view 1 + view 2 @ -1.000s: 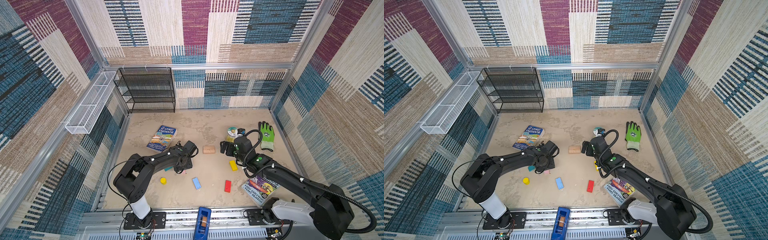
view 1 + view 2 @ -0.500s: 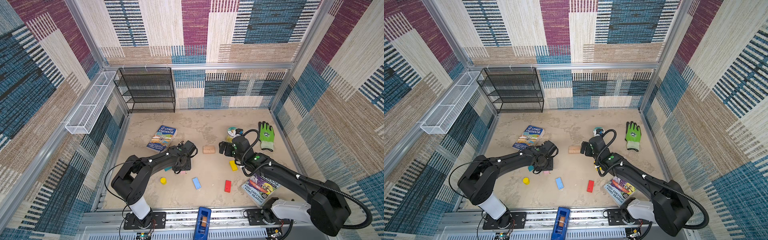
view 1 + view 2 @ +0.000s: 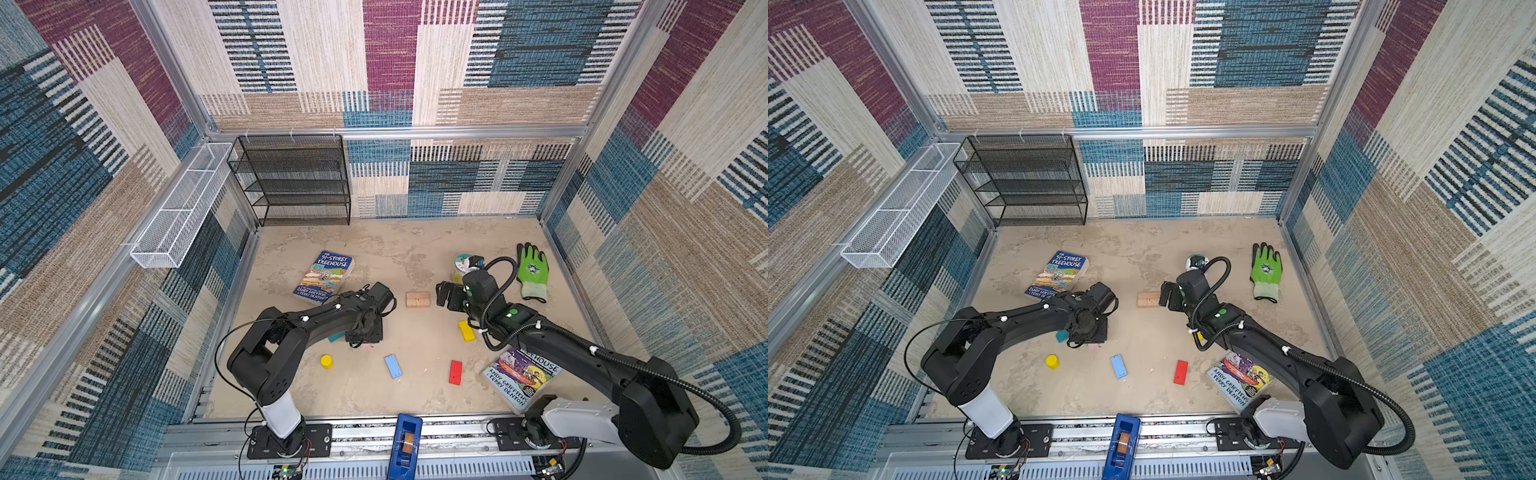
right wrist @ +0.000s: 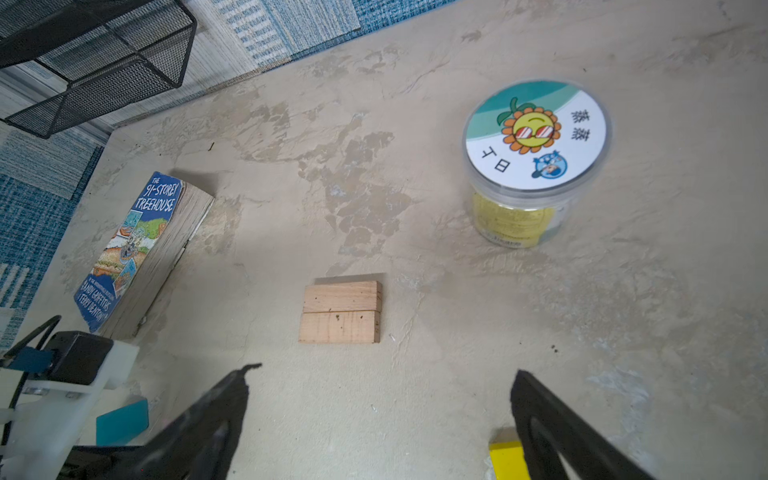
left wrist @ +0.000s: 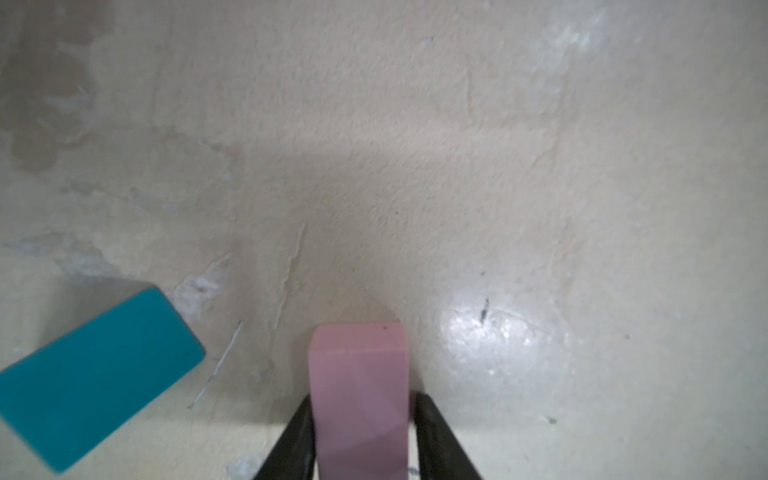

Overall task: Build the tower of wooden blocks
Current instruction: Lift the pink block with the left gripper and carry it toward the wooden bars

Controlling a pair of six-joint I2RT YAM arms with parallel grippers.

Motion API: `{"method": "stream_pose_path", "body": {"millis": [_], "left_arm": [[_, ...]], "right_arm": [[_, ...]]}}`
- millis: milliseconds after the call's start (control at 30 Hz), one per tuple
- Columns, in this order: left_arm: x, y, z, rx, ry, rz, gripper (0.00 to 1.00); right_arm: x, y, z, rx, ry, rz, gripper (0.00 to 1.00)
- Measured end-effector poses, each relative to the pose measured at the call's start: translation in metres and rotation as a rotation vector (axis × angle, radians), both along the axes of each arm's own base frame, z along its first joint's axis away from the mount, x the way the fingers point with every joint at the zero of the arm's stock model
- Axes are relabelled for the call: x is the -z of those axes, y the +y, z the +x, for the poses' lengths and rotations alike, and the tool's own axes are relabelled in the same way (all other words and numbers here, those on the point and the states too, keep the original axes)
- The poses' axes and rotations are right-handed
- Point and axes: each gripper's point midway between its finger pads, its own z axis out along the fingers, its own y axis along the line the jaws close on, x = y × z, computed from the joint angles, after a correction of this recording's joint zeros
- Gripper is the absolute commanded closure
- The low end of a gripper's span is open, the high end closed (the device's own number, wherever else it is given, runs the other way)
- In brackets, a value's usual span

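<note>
My left gripper is part open around the pink block, which lies on the floor; one finger presses its side, and a thin sliver of floor shows beside the other. In both top views that gripper points down, with the teal piece beside it. My right gripper stands wide open and empty, well above the floor just short of the two plain wood slabs lying side by side. A yellow block, red block, light blue block and yellow cylinder lie scattered.
One paperback lies behind the left gripper, another under the right arm. A yellow jar and a green glove sit at the back right. A black mesh rack stands at the back left.
The left jaws have narrowed around the pink block. The right gripper has edged a little closer to the two wood slabs, still wide open.
</note>
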Motion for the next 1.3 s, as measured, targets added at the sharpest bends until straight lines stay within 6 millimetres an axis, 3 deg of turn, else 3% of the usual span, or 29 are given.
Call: {"method": "stream_pose_path", "body": {"millis": [467, 567, 700, 867, 967, 1300], "left_arm": [[-0.004, 0.000, 0.000, 0.000, -0.005, -0.004, 0.58], [-0.003, 0.001, -0.001, 0.000, -0.003, -0.003, 0.65], [-0.003, 0.001, -0.001, 0.000, 0.000, -0.001, 0.83], [-0.008, -0.004, -0.003, 0.014, 0.017, -0.021, 0.85], [-0.022, -0.009, 0.002, 0.015, -0.003, -0.036, 0.85], [-0.099, -0.043, 0.043, 0.041, -0.137, -0.134, 0.85]], "right_arm": [[0.003, -0.001, -0.001, 0.000, 0.007, -0.004, 0.00], [0.004, -0.001, -0.002, 0.000, 0.009, -0.006, 0.00], [0.004, -0.001, -0.002, 0.000, 0.010, -0.007, 0.00], [0.006, -0.002, -0.002, 0.000, 0.012, -0.008, 0.00], [0.008, -0.002, -0.003, 0.000, 0.017, -0.011, 0.00], [0.020, -0.001, -0.002, -0.003, 0.040, -0.030, 0.00]]}}
